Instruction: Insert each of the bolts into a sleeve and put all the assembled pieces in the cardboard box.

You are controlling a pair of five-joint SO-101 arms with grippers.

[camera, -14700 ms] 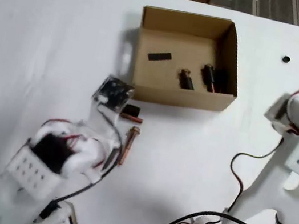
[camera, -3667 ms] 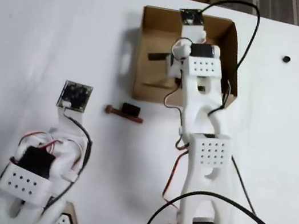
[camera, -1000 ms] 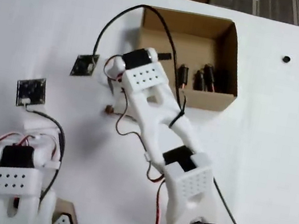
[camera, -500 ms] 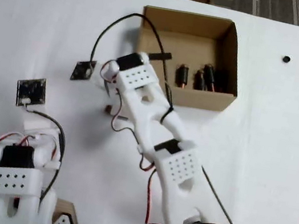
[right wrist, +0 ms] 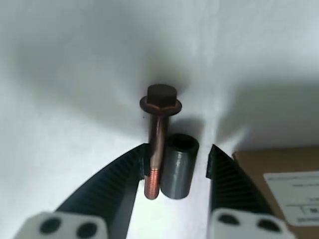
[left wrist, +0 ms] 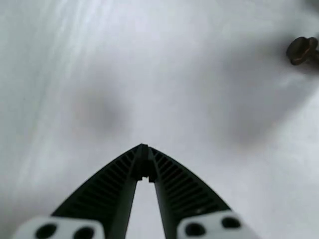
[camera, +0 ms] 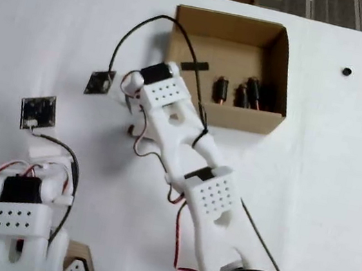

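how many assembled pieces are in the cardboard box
3: left piece, middle piece, right piece, side by side in the right half of the cardboard box. The right arm covers its near-left corner, so more may be hidden.

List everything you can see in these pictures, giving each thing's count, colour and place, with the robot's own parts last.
cardboard box: one, brown, at the far middle of the table.
assembled pieces: three, dark with copper ends, lying in the box.
black strip: one, on the box floor.
bolt: one, copper, lying on the table near the box.
sleeve: one, dark grey, side by side with the bolt.
small black part: one, on the table right of the box.
table: one, white.
right gripper: one, black fingers, open around bolt and sleeve.
left gripper: one, black fingers, shut, over bare table.
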